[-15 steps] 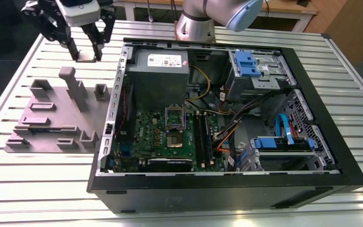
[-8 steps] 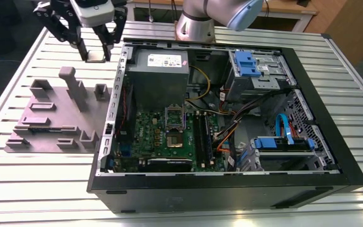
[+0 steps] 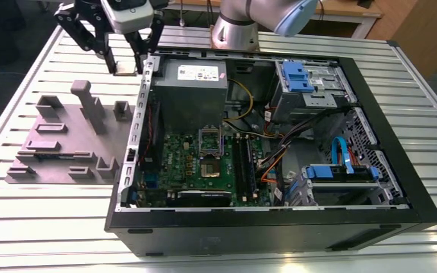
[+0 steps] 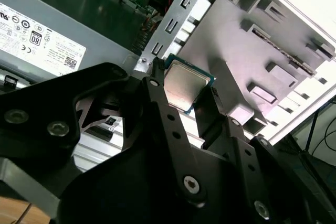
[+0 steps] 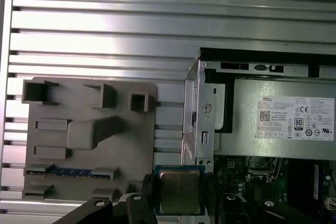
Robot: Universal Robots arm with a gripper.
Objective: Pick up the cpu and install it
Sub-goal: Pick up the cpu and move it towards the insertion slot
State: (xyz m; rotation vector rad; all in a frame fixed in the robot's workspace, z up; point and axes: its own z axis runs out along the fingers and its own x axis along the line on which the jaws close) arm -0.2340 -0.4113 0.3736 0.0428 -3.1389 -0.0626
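The cpu (image 5: 179,191) is a flat square chip with a silvery top and a thin rim, and it sits clamped between my gripper's (image 5: 180,199) black fingers (image 5: 147,192). The second wrist view shows the same cpu (image 4: 184,83) held edge to edge in the gripper (image 4: 185,94). In the exterior view the gripper (image 3: 125,63) hangs above the table, just outside the far corner of the open computer case (image 3: 279,227) on the exterior view's left, beyond the grey fixture block (image 3: 66,142). The motherboard's shiny socket frame (image 3: 209,145) lies inside the case, well away from the gripper.
A grey power supply box (image 3: 190,77) with a white label sits in the case nearest the gripper. The case's metal side wall (image 3: 139,119) stands between the gripper and the motherboard. Upright pegs (image 3: 89,105) rise from the fixture block. Blue drive brackets (image 3: 298,77) and cables fill the case's other side.
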